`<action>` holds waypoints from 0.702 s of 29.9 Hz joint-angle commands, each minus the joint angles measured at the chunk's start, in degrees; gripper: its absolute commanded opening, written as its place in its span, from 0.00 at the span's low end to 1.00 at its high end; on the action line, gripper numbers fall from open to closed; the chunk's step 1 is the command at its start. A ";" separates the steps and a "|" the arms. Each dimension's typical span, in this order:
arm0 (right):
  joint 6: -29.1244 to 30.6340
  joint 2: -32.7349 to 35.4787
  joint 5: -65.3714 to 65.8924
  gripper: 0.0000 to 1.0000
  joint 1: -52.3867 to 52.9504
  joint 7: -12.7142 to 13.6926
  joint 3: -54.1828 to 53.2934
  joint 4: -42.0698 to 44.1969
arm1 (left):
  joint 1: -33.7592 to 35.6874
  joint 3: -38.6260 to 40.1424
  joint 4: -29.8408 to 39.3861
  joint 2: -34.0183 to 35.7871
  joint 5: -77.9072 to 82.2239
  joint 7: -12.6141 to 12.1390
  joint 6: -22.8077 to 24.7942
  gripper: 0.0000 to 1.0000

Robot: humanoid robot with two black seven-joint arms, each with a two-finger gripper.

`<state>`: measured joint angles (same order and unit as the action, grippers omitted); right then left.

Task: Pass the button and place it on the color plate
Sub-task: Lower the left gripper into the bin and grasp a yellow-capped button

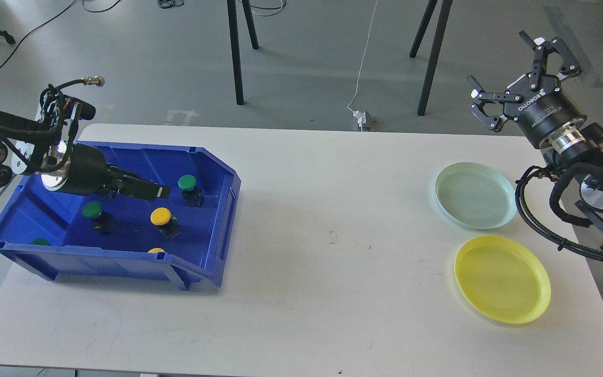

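- White table (pixel 301 235) on grey floor (pixel 306 63); blue bin (pixel 218 230) at its left end holds green and yellow buttons (pixel 161 215).
- Left gripper (pixel 157 192) inside the bin, fingers together, empty.
- Right gripper (pixel 516 78) spread wide, beyond green plate (pixel 474 201) and yellow plate (pixel 501 277), far right of the bin.

Grey floor (pixel 306 63) (cables trailing across it), black stand legs (pixel 236 52), white table (pixel 333 235).
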<state>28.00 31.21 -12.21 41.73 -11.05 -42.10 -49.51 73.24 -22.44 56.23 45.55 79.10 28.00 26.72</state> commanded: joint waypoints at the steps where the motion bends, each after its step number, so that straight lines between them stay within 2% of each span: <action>1: 0.00 -0.01 -0.01 1.00 0.28 -0.03 0.00 0.56 | -2.04 -0.24 -4.10 -4.41 -0.08 0.00 -0.18 0.97; 4: 0.00 -0.01 -0.01 1.00 0.10 -0.03 0.00 0.65 | -2.49 -0.33 -6.22 -5.56 0.01 0.00 -0.18 0.97; 17: 0.00 -0.19 -0.01 1.00 -0.69 -0.03 0.09 1.26 | -5.91 0.02 -6.48 -7.23 0.01 0.00 -0.62 0.97; 21: 0.00 -0.36 -0.01 1.00 -0.86 -0.20 0.09 1.26 | -6.53 0.02 -9.03 -8.20 0.01 0.00 -1.58 0.97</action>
<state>28.00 30.95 -12.22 41.00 -11.16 -42.01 -48.25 67.28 -22.41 48.93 38.03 79.17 28.00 25.83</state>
